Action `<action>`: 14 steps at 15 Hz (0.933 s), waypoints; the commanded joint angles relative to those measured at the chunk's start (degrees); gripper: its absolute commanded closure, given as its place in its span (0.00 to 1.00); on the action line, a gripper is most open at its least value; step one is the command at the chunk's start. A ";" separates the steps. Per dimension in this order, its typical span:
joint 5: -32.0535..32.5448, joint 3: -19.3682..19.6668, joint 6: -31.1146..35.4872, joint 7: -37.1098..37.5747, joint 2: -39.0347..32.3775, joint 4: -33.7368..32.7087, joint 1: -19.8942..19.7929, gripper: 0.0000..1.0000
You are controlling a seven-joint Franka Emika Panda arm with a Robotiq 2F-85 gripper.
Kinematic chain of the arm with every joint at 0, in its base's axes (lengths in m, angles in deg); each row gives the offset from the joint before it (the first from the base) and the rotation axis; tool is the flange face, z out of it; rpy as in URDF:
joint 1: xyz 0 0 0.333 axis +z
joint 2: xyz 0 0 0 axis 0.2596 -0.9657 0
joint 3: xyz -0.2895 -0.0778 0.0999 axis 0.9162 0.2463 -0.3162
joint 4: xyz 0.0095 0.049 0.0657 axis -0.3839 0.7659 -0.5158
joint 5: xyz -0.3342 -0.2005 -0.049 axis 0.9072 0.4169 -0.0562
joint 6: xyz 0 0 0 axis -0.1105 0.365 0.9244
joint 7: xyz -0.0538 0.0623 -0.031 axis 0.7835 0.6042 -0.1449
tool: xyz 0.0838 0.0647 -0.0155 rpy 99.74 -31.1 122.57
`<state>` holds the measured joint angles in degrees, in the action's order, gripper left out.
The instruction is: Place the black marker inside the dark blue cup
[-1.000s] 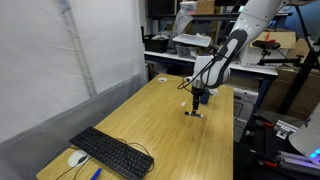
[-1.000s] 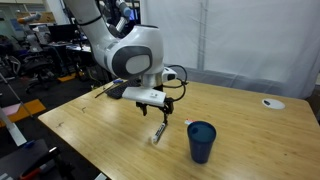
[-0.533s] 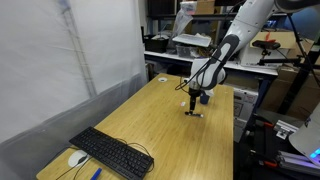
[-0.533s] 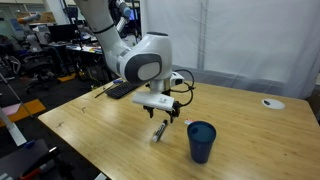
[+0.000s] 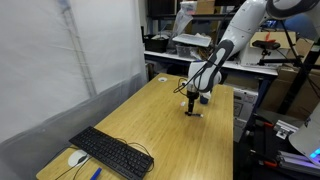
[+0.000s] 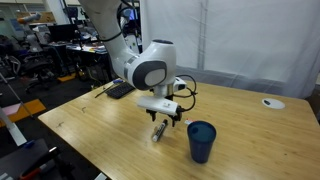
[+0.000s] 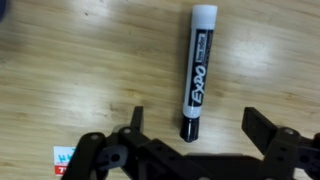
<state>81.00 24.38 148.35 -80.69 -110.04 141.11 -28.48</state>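
Note:
The black marker (image 7: 196, 72) lies flat on the wooden table, black body with a white end pointing away in the wrist view. It also shows in an exterior view (image 6: 158, 130) just below my gripper. My gripper (image 7: 197, 122) is open, its two fingers on either side of the marker's black end, not touching it. In both exterior views the gripper (image 6: 164, 118) (image 5: 193, 104) hovers low over the table. The dark blue cup (image 6: 201, 141) stands upright on the table just beside the marker, apart from it; in the exterior view from the keyboard end it (image 5: 204, 97) shows behind the arm.
A black keyboard (image 5: 112, 152) and a white round cable-hole cover lie at one end of the table. A small white round object (image 6: 271, 102) sits near a far edge. A small red and white sticker (image 7: 64, 159) lies on the wood beside the gripper.
The arm has moved slightly away from the cup and settled lower over the marker. The marker and cup have not moved.

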 commanded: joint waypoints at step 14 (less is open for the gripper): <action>5.57 5.67 0.55 10.40 -0.79 0.25 6.88 0.40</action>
<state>85.31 28.68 147.38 -72.30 -110.96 140.77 -22.70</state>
